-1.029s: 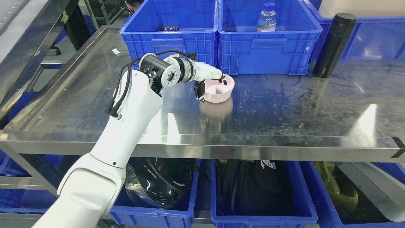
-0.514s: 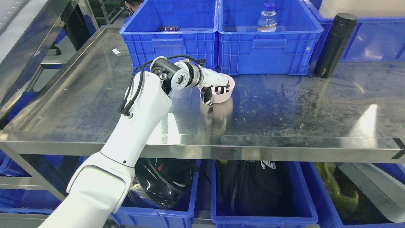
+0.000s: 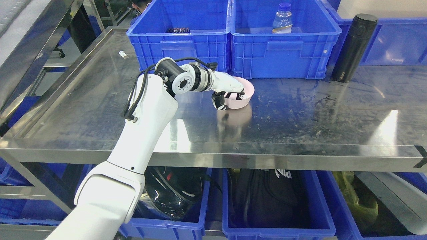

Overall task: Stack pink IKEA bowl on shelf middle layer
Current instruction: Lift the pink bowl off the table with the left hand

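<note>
The robot's left hand (image 3: 230, 92) pinches the near-left rim of the pink bowl (image 3: 241, 97), fingers curled inside and thumb outside, on the steel shelf (image 3: 300, 123) toward its rear edge, just before two blue crates (image 3: 230, 43).

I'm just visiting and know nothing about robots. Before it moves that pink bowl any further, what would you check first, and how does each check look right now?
1. Grip on the bowl: left hand has fingers over the rim of the pink bowl, thumb outside. Ok.
2. Bowl clear of the steel shelf: not yet, it is still resting there.
3. Bowl level: rim looks roughly level. Ok.
4. Room behind: two blue crates stand close behind the bowl; gap is small. Ok, but tight.
5. Second bowl to stack onto: none visible. Not ok.
6. Black flask: upright, far to the right. Ok.
</note>
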Motion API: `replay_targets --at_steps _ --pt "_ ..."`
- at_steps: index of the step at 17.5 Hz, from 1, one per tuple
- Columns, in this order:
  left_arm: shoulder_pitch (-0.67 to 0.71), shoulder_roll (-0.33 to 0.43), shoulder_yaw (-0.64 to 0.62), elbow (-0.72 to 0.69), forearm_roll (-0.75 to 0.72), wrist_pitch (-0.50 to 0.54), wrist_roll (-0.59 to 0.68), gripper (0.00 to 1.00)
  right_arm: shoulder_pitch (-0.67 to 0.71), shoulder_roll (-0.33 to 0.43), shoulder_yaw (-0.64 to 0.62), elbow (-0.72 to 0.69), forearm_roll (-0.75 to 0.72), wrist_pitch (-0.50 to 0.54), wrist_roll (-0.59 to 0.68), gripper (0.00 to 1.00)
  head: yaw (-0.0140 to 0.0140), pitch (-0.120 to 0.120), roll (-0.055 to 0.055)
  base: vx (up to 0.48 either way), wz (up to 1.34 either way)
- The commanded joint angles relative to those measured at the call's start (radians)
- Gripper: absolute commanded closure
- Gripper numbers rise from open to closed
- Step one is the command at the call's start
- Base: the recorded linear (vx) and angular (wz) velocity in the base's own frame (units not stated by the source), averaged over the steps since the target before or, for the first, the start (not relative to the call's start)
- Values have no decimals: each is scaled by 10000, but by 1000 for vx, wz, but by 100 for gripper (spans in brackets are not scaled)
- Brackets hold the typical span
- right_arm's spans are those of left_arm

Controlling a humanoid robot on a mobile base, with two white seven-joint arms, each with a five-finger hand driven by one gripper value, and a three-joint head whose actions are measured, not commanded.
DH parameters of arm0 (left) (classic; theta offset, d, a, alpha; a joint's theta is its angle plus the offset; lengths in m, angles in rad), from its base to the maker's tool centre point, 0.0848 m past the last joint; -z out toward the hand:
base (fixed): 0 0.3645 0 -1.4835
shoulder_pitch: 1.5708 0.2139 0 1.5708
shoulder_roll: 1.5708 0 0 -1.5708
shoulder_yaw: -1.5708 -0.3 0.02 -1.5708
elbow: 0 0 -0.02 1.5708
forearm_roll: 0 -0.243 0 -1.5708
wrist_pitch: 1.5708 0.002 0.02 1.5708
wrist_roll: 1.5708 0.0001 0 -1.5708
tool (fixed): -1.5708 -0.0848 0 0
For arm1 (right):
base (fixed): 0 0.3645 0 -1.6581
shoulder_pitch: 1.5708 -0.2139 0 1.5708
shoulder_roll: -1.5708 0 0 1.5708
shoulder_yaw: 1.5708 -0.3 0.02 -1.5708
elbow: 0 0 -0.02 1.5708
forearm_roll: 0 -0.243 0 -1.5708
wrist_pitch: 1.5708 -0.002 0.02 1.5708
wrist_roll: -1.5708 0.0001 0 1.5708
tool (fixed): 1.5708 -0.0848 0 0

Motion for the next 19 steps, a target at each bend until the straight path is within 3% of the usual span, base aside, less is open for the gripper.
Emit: replay_targets --at_steps 1,5,11,19 --pt "81 23 3063 -664 425 -1063 9 100 32 -175 0 -175 0 -6 -7 0 0 0 0 0 0" --pt "219 23 4047 -1553 1469 -1803 -7 100 32 -175 0 -175 0 -6 -7 0 0 0 0 0 0" --pt "1642 23 4095 -3899 3722 -3133 8 100 32 -175 0 -175 0 -6 -7 0 0 0 0 0 0" --pt "3333 23 4280 -4715 4584 -3245 407 99 32 -175 0 -175 0 -6 -7 0 0 0 0 1 24"
